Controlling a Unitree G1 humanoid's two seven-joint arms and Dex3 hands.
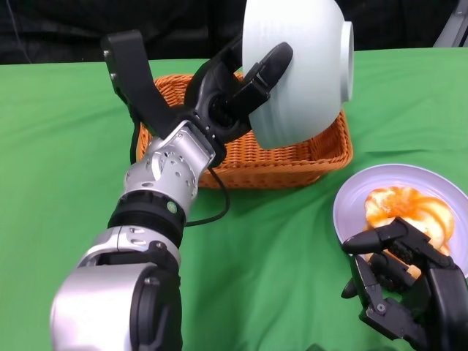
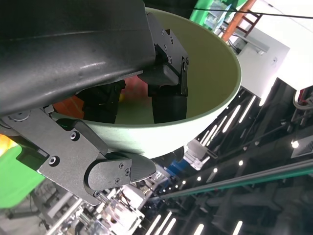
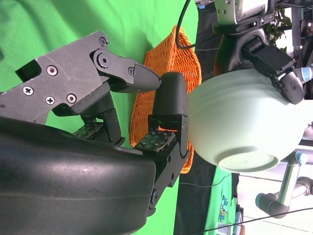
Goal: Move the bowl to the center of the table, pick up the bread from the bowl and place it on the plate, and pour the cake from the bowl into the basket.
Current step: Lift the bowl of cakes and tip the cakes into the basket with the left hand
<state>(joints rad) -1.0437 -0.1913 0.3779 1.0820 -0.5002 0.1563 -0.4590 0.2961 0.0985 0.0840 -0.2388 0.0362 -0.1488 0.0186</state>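
The bread [image 1: 404, 212] is already laid on the plate [image 1: 365, 191], and the task is judged to be at its last step: the bowl [image 1: 300, 69] is gripped at its rim by the left hand [image 1: 230, 95] and held tipped on its side above the basket [image 1: 292, 157]. The bowl is pale, smooth and glossy, its opening turned away from the head camera, and whether the cake has left it cannot be told. The right hand [image 1: 398, 289] is held empty, fingers closed, at the near edge of the plate.

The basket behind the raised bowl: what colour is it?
Orange woven wicker basket, clearest in the head view.
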